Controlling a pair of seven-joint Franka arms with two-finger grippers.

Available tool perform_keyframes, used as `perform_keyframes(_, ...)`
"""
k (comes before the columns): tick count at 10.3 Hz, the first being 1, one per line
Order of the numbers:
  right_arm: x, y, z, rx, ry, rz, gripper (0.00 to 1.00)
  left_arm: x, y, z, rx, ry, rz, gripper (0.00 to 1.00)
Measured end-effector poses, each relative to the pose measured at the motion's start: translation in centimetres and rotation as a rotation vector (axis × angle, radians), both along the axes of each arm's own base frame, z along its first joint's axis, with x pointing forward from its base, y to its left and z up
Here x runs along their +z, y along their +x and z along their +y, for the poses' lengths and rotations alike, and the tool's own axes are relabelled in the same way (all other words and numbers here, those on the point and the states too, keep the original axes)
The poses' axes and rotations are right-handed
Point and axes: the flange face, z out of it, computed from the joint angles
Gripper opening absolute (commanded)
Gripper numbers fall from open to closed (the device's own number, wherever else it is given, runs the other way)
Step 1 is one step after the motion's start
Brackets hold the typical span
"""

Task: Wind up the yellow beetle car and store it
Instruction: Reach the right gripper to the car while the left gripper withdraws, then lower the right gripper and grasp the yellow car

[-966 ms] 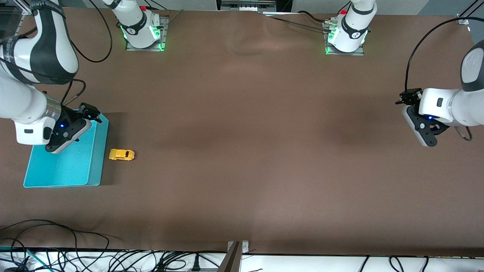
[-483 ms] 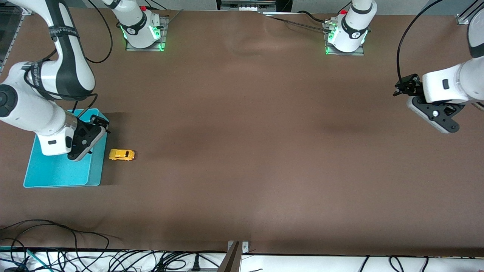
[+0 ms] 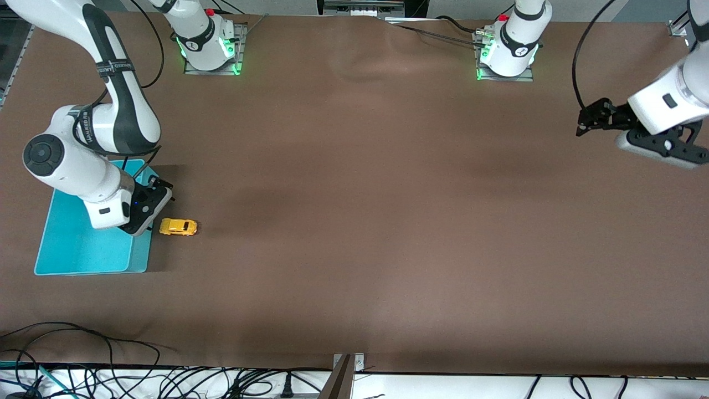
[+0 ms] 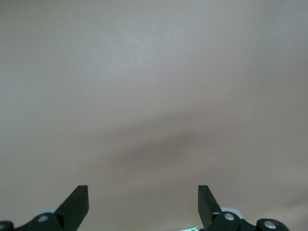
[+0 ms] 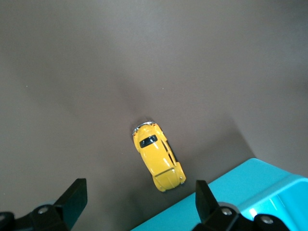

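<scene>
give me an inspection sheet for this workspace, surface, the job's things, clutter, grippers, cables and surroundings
Surface: brown table, bare across the middle.
Job's things: yellow beetle car on its wheels on the table, beside the turquoise bin, not in it. Nothing seen inside the bin where it shows.
Clutter: nothing seen.
Grippers: right gripper over the bin's edge next to the car, jaws open, holding nothing. Left gripper in the air over bare table at the left arm's end, jaws open, arm moving up.
Cables: black cables bundled along the table edge nearest the front camera.
Surroundings: two arm bases lit green.
</scene>
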Motion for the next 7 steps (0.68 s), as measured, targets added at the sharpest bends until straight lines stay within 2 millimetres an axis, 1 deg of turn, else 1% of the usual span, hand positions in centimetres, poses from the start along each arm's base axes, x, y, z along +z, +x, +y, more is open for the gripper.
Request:
perform_keyframes(1,-0.5,0.0,0.0,0.019,0.000,0.000,1.00,0.8,-0.8,0.0,0.028,0.005,-0.014,1.00)
perform_keyframes(2,-1.6,0.0,0.0,0.039,0.001,-0.001,1.00,1.2,-1.2,0.4,0.040,0.007,-0.021,1.00)
perform_keyframes(4,-5.5,0.0,0.0,0.053,0.004,0.015,1.00,1.2,-1.3,0.7,0.046,0.004,-0.019,1.00)
perform_keyframes(5,-7.1,0.0,0.0,0.055,0.005,0.022,1.00,1.1,-1.3,0.6,0.046,0.003,-0.018,1.00)
perform_keyframes(6,-8.2,0.1,0.0,0.061,0.006,0.020,1.00,1.0,-1.2,0.6,0.046,0.002,-0.016,1.00)
perform_keyframes(7,-8.9,0.2,0.0,0.077,0.007,0.011,1.00,0.8,-1.0,0.6,0.049,0.002,-0.012,1.00)
